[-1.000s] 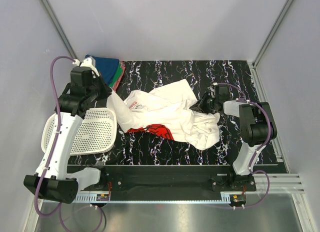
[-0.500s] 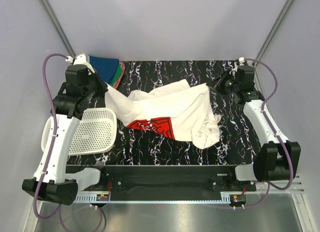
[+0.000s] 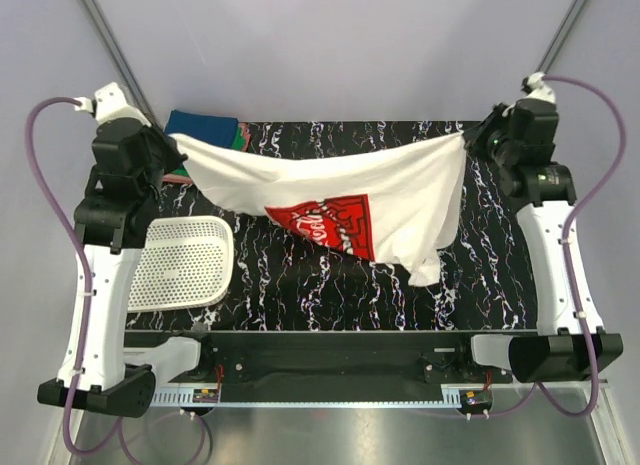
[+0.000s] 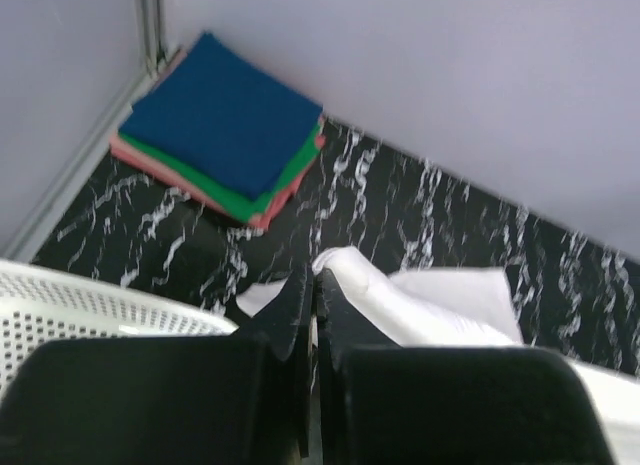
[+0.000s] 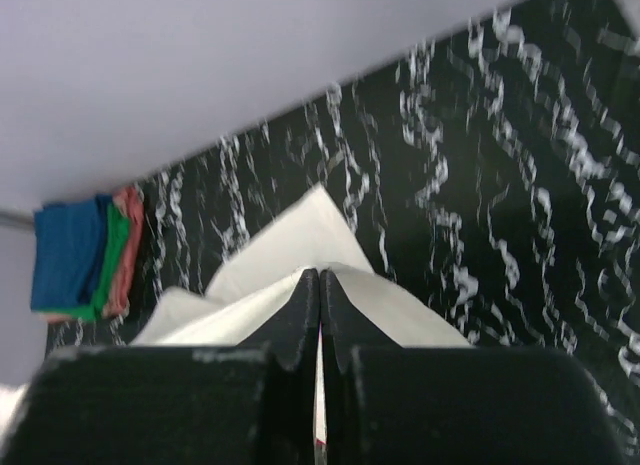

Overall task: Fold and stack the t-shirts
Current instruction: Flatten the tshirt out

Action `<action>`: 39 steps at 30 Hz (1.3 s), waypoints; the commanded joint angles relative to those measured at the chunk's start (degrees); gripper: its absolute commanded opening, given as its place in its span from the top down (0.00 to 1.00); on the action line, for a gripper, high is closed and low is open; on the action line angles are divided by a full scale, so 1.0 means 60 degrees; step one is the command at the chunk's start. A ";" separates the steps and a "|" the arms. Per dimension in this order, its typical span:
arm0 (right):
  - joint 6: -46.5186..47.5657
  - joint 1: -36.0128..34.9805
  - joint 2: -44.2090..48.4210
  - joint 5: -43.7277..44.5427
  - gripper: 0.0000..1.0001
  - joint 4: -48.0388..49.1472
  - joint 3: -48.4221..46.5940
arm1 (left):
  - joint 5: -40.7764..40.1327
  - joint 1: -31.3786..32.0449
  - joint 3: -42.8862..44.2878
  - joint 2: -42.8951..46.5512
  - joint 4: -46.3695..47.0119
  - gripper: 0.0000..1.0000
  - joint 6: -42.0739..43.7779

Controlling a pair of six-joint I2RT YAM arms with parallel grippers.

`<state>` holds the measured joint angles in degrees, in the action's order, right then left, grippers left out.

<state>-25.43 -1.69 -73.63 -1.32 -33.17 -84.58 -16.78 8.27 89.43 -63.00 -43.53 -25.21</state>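
Observation:
The white t-shirt [image 3: 320, 185] with a red chest print [image 3: 325, 223] hangs stretched in the air between my two grippers, its lower right part drooping toward the table. My left gripper [image 3: 172, 138] is shut on its left corner [image 4: 345, 268]. At the far right, my right gripper [image 3: 468, 138] is shut on the other corner [image 5: 330, 275]. A stack of folded t-shirts [image 3: 208, 128], blue on top with green and pink-red below [image 4: 225, 125], lies at the back left corner, also visible in the right wrist view [image 5: 85, 253].
A white plastic mesh basket [image 3: 180, 263] lies at the left front of the black marbled table [image 3: 330, 285], beside the left arm. Grey walls enclose the back and both sides.
Both arms rose and spread apart, lifting the white t-shirt off the table and pulling it taut. Its red print now faces up.

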 commanded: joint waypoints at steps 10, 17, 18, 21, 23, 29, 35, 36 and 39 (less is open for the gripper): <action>0.1234 0.0180 0.0522 0.1420 1.00 0.0401 -0.4301 | 0.0246 -0.0251 0.5188 -0.0984 0.0530 1.00 -0.0733; 0.2012 0.0165 0.2114 0.1628 1.00 -0.0141 -0.5460 | 0.1869 -0.0251 0.4697 0.1091 0.2124 1.00 -0.1159; 0.2026 0.0165 0.2409 0.1525 1.00 -0.0155 -0.5416 | 0.2047 -0.0251 0.4608 0.1372 0.2200 1.00 -0.1174; 0.2041 0.0165 0.3435 0.1465 1.00 -0.0360 -0.5342 | 0.2619 -0.0251 0.4431 0.2235 0.2362 1.00 -0.1145; 0.2085 0.0180 0.3918 0.1640 1.00 -0.0740 -0.5591 | 0.2737 -0.0251 0.4679 0.2428 0.2028 1.00 -0.0926; 0.2144 0.0165 0.3558 0.1599 1.00 -0.1779 -0.6526 | 0.2679 -0.0251 0.4917 0.2473 0.1554 1.00 -0.0310; 0.2114 0.0165 0.2502 0.1407 1.00 -0.1343 -0.6310 | 0.2430 -0.0251 0.4153 0.1391 0.2361 1.00 -0.0354; 0.2129 0.0165 0.2341 0.1378 1.00 -0.1197 -0.6251 | 0.2415 -0.0251 0.4182 0.1157 0.2507 1.00 -0.0339; 0.2056 0.0165 0.1740 0.1334 1.00 -0.0670 -0.6002 | 0.2400 -0.0251 0.4241 0.0190 0.3151 1.00 -0.0120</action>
<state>-13.72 -0.99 -57.01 6.48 -39.72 -122.45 -1.83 7.05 115.35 -55.51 -30.39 -28.12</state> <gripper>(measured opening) 0.010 0.012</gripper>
